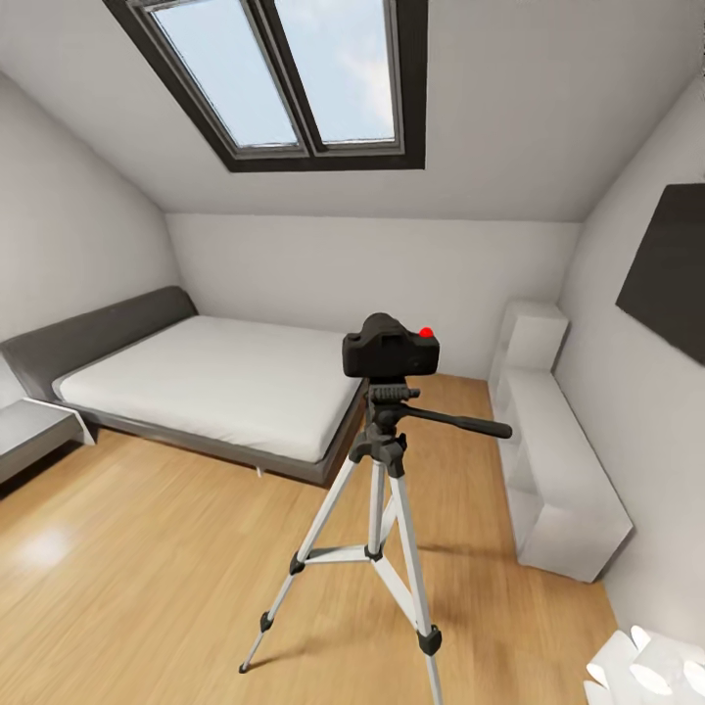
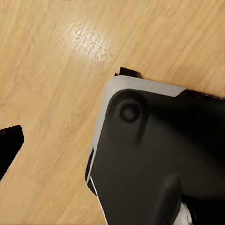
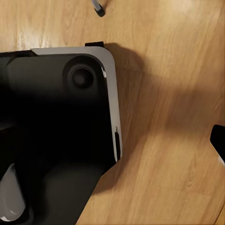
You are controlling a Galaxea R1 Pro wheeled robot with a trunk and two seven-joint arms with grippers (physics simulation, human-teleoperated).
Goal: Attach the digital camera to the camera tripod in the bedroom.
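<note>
**One camera already seated on the tripod head**

One digital camera (image 1: 390,352) sits on top of the camera tripod (image 1: 377,490) at the centre of the head view, its red button (image 1: 426,332) showing at the upper right of the body. The tripod stands on the light wood floor (image 1: 147,568) of the bedroom, three silver legs spread, its black pan handle (image 1: 460,423) reaching toward the right of the frame. Behind it, at the left, lies the grey bed (image 1: 206,382); a white shelf unit (image 1: 548,460) runs along the right wall and a skylight (image 1: 284,73) fills the top of the frame.

Both wrist views look down at the floor and at the robot's dark base (image 2: 159,159), whose rounded corner (image 3: 70,117) also shows on the right side. A dark tip sits at the lower left edge of the left wrist view and another at the right edge of the right wrist view; whether either set of jaws is spread or pressed together cannot be told.

Judged from how the camera rests on the head, the attaching step looks done or nearly so. Any further move would call only for checking that the camera sits square and firm, without knocking the legs
</note>
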